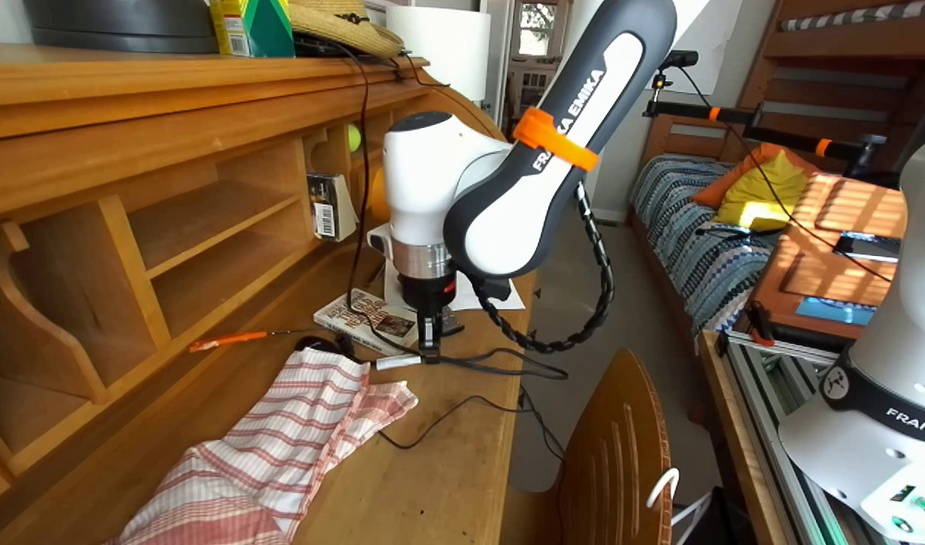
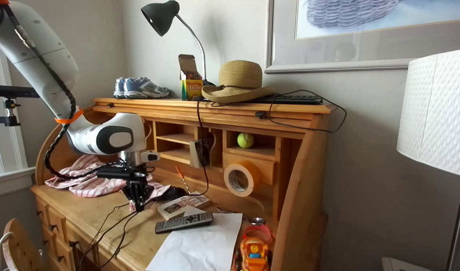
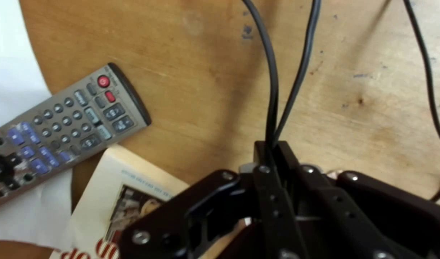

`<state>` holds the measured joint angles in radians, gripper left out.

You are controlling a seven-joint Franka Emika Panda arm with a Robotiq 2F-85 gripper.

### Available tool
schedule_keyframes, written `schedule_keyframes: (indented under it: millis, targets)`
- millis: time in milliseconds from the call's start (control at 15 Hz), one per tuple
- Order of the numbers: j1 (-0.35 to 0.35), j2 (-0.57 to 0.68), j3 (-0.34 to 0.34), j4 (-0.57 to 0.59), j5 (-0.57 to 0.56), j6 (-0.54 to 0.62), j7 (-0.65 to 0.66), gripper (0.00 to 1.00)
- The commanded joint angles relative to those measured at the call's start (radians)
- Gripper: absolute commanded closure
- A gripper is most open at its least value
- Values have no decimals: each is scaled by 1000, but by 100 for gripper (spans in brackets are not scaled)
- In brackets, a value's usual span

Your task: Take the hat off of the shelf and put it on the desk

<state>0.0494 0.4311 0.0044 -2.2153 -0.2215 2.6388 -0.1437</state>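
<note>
Hand (image 3: 274,149) gripping black cabling (image 3: 273,93), low over desk (image 1: 432,484), straw hat (image 2: 240,77) well above on shelf (image 2: 154,103)

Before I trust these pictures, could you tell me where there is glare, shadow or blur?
In an exterior view, sun bleaches part of the yellow pillow; in an exterior view, a soft shadow marks the wall beside the dark lamp; in the wrist view, the paper looks washed out, small print on the book blurred.

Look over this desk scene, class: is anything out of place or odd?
Yes: the gripper is shut on a black cable low over the desk, odd because the hat, which the task wants moved, is up on the shelf.
</note>
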Motion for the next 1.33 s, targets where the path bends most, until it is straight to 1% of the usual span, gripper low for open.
schedule_keyframes:
  millis: [0,133,200,400,533,733,800,1000,1133,1267]
  targets:
    - [19,-199,-51,-152,-64,115,70,98]
    - [36,-287,-100,-207,-129,176,147,98]
    - [48,-332,-133,-229,-189,200,215,98]
    - [51,-443,-174,-273,-358,224,363,98]
    - [42,-514,-152,-305,-403,216,357,98]
    - [77,-596,-112,-345,-347,195,229,98]
    - [40,-620,-47,-356,-302,185,171,98]
    - [62,-692,7,-346,-221,127,42,98]
    - [54,-745,38,-323,-207,94,13,98]
    - [28,-801,70,-294,-231,69,34,98]
